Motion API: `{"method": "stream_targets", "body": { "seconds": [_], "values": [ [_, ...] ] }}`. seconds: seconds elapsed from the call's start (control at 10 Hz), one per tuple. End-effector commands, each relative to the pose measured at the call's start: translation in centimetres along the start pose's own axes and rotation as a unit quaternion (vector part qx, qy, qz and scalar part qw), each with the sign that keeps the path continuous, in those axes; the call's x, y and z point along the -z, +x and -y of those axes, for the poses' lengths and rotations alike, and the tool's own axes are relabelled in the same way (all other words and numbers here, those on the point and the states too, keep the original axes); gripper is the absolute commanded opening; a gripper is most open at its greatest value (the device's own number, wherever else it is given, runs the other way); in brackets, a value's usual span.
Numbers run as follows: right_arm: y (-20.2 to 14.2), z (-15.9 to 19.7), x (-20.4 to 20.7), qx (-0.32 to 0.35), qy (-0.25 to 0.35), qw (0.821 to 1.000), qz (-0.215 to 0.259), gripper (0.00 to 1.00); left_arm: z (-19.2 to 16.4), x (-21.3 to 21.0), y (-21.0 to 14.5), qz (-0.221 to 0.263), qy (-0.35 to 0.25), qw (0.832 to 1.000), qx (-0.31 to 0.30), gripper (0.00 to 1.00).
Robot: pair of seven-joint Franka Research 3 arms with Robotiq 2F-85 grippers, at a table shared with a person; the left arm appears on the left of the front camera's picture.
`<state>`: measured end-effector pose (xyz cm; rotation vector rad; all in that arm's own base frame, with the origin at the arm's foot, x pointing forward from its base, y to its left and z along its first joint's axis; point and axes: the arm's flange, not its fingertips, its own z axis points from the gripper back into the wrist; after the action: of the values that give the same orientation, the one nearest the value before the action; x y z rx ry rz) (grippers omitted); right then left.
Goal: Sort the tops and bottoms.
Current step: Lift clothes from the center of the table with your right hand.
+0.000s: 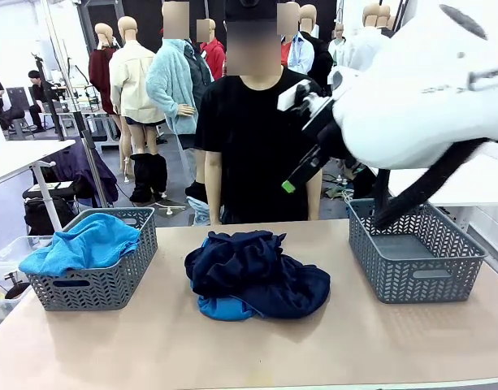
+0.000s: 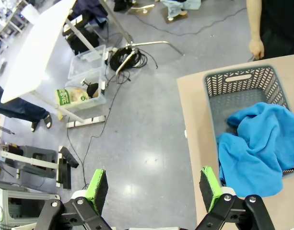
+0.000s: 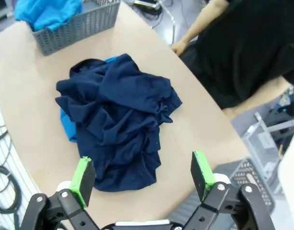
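Left station: the left basket (image 1: 94, 284), grey mesh, stands on the table (image 1: 151, 341) near its left edge; a blue top (image 1: 82, 244) lies crumpled inside it, one fold draped over the rim (the left wrist view shows this drape from above, the front view side-on). Left gripper (image 2: 154, 188): jaws wide apart, nothing between the pads; in its own view it hangs over the floor just off the table's edge, with the basket to one side. That view shows items on the floor: a clear plastic bin (image 2: 87, 81) and a coil of cables (image 2: 127, 57); it also shows the person's hand (image 2: 256, 48) near the basket's far end.

Centre station: the navy bottoms (image 1: 253, 272) lie heaped on the table in front of the person (image 1: 257, 138); a second blue top (image 1: 224, 309) lies beneath the heap, its edge showing at the near left side. The right wrist view presents the heap from above and adds a further sliver of blue at its far edge.

Right station: right gripper (image 3: 143, 168): jaws wide apart, holding nothing; raised above the table, apart from the heap. The front view shows the right arm (image 1: 427, 89) reaching in from the right, above the right basket (image 1: 411, 280); this basket stands near the table's right edge, well apart from the heap.
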<state>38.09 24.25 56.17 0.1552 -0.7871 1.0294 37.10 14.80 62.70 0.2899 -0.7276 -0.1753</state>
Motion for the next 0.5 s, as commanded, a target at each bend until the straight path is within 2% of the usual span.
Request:
{"method": "stream_targets", "body": {
  "seconds": [0.0, 0.4],
  "values": [
    [4.2, 2.2, 5.1, -0.071, 0.059, 0.994, -0.06, 1.0, 0.1, 0.0, 0.0, -0.002, 0.003, 1.0, -0.005, 1.0],
    [6.4, 3.3, 15.9, -0.15, 0.162, 0.964, -0.15, 1.0, 0.1, 0.0, 0.0, -0.002, 0.003, 1.0, -0.005, 1.0]
  ]
}}
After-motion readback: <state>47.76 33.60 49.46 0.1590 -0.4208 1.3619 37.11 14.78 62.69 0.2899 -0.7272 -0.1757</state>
